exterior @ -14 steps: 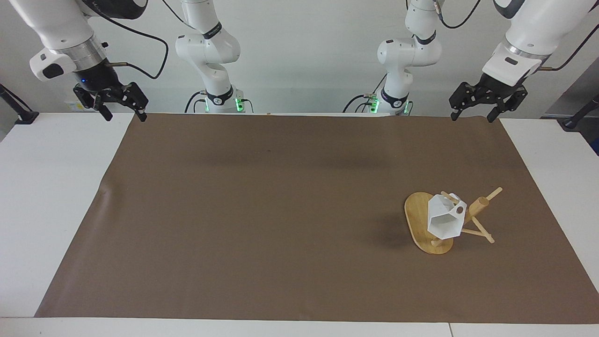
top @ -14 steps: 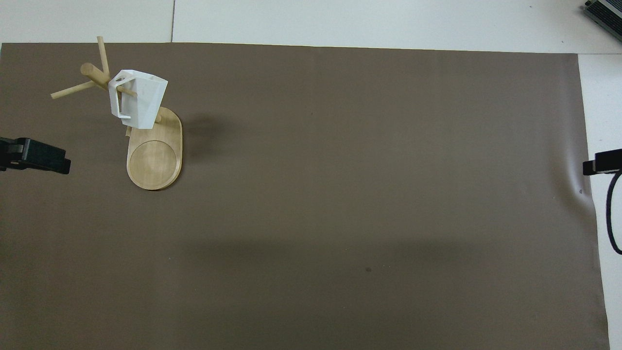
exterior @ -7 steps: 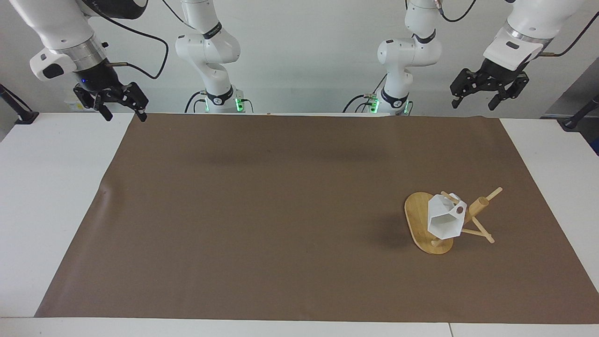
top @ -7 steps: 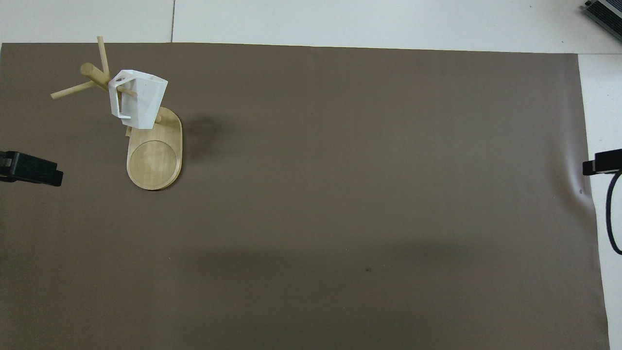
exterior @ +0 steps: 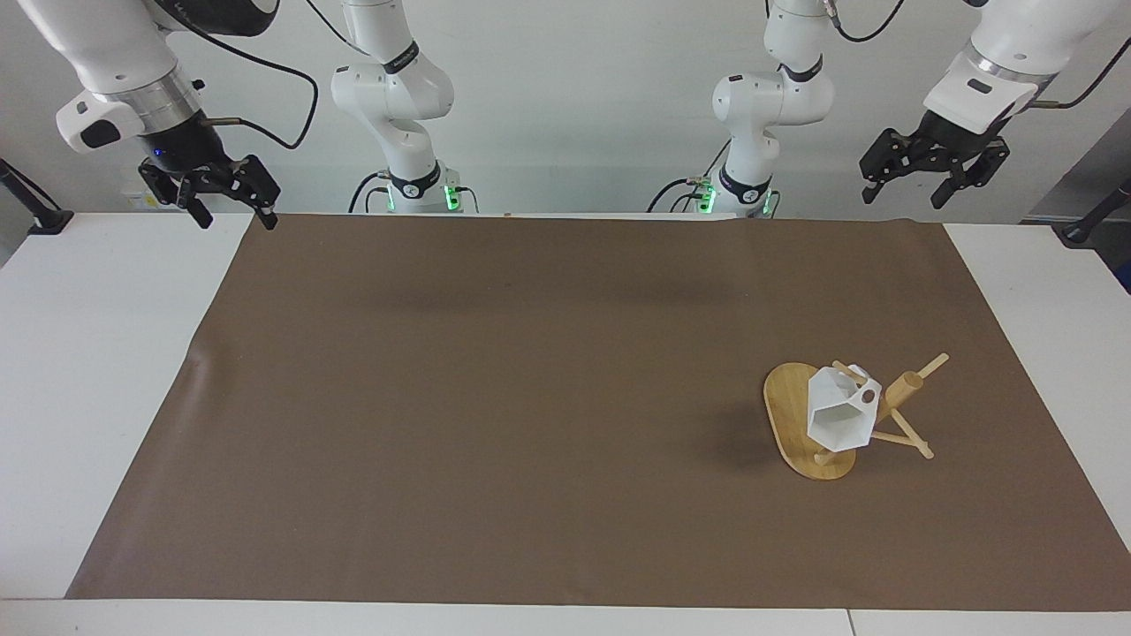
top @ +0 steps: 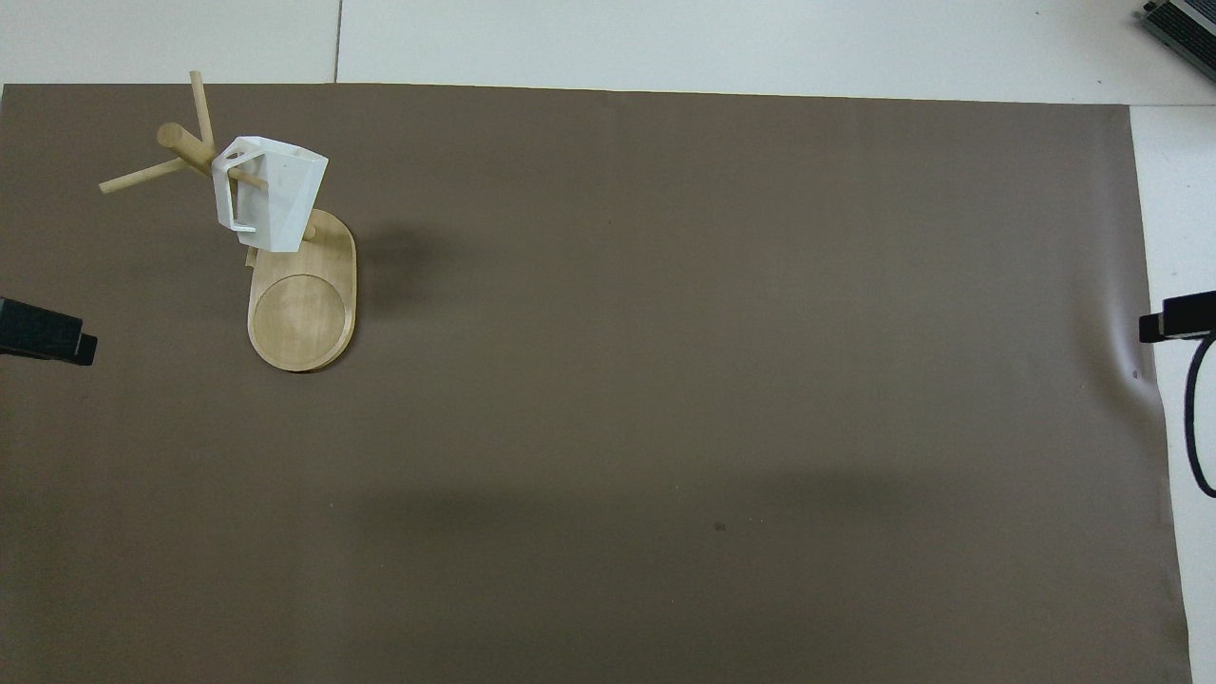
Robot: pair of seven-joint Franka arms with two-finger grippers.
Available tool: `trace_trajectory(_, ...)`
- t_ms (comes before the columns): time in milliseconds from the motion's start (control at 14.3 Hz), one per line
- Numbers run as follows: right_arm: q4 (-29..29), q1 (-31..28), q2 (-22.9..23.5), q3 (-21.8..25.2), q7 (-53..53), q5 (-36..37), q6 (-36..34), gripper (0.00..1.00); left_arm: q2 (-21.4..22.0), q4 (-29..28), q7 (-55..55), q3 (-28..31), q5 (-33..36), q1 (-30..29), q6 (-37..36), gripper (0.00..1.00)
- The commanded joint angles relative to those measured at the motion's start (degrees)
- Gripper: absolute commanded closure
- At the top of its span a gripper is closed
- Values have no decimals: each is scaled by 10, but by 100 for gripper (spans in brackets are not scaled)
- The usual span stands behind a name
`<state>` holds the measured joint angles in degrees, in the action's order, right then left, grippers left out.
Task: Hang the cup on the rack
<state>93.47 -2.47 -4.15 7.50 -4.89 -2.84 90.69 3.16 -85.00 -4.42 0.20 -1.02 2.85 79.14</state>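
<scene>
cup (exterior: pixel 838 417): matte white, faceted | rack (exterior: pixel 791 415): light smooth wood | table cover (exterior: pixel 530 397): matte brown sheet

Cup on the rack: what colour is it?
Plain white cup, hanging on the light wood rack; overhead view shows it best.

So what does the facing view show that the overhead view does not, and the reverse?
Only the facing view shows much of both arms, with the left pincer and the right pincer raised and open at the robots' edge of the table, holding nothing. Only the overhead view shows the round recess in the rack's base; of the pincers it shows just dark tips at its edges. Both show the cup hanging by its handle on a peg of the rack, on the brown mat.
</scene>
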Motion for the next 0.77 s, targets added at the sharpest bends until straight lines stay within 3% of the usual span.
trace_trajectory(0, 17, -1, -15, -4, -8, 39, 12, 0, 7, -2, -8, 24, 7, 19, -9, 0)
trace_trajectory(701, 18, -1, -15, -5, -7, 48, 11, 0, 9, -9, -7, 4, 8, 6, 0, 0)
